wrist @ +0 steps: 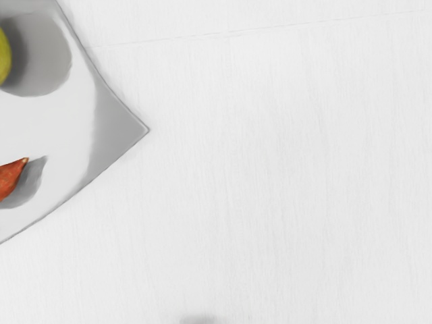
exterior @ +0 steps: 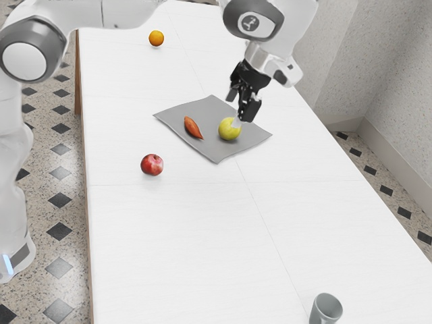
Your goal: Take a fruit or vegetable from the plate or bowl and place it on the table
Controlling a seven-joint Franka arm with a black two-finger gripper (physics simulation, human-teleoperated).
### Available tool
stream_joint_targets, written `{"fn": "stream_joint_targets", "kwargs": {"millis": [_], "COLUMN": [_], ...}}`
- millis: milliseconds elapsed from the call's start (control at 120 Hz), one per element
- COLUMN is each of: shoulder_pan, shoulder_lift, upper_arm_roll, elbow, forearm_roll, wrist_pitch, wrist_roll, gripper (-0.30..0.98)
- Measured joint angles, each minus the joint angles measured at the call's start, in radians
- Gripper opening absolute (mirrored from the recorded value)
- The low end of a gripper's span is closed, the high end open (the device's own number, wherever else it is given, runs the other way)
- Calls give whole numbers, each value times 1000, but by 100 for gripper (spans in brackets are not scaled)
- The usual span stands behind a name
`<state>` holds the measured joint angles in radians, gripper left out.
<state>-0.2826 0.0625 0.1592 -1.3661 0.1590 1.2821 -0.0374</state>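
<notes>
The black two-finger jaws (exterior: pixel 239 106) hang parted and empty; the round yellow-green fruit (exterior: pixel 229 130) lies lower, slightly toward the exterior view's left.

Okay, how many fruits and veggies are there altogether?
4: a yellow fruit and a sweet potato on the gray plate, and a red apple and an orange directly on the table.

The exterior view's lower edge crops the mug (exterior: pixel 327 309); the wrist view's edges cut off the yellow fruit (wrist: pixel 4 57), reddish vegetable (wrist: pixel 9 178) and grey plate (wrist: pixel 116 128).
</notes>
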Motion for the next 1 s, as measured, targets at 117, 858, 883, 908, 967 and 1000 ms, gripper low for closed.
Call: {"fn": "stream_joint_targets", "kwargs": {"millis": [117, 858, 883, 908, 967, 1000], "shoulder_pan": [18, 821, 875, 914, 954, 961], "shoulder_lift": [-8, 40, 41, 42, 44, 48], "upper_arm_roll": [4, -500, -551, -588, -629, -640], "elbow": [-112, -225, -226, -226, -225, -225], "forearm_roll": [-7, -50, -50, -50, -48, -48], "wrist_pitch": [105, 429, 429, 428, 428, 427], "wrist_roll": [24, 243, 246, 249, 255, 258], "gripper": [68, 69, 69, 69, 69, 69]}}
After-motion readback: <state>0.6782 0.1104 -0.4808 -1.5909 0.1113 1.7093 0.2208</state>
